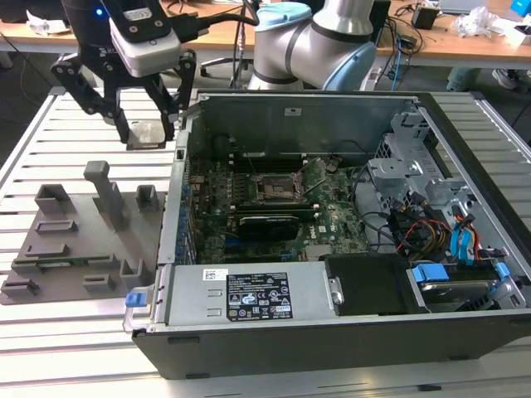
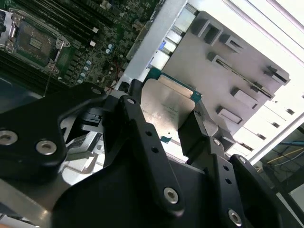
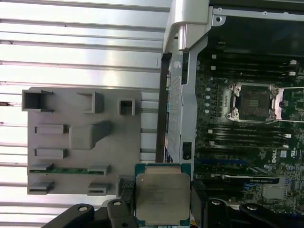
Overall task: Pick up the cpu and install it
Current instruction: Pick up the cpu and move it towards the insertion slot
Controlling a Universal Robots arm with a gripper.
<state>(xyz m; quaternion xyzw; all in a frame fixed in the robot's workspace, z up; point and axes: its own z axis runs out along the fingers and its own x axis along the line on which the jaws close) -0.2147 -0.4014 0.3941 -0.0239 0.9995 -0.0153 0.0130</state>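
Table (image 1: pixel 50 332): silver metal, built of long parallel grooved slats (image 3: pixel 85 47), which throw back bright white light in the first wrist view.
Desk (image 1: pixel 448 46): light wood top, running along the far edge of the exterior view, behind the table.
On desk, toward the exterior view's right: crumpled white material (image 1: pixel 477 21); small black box (image 1: pixel 425 15).
Against desk front: dark hanging cables (image 1: pixel 405 46).

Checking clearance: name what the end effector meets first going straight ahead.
Holding the cpu, the end effector likely meets the slatted table between grey tray and computer case; depth unclear.
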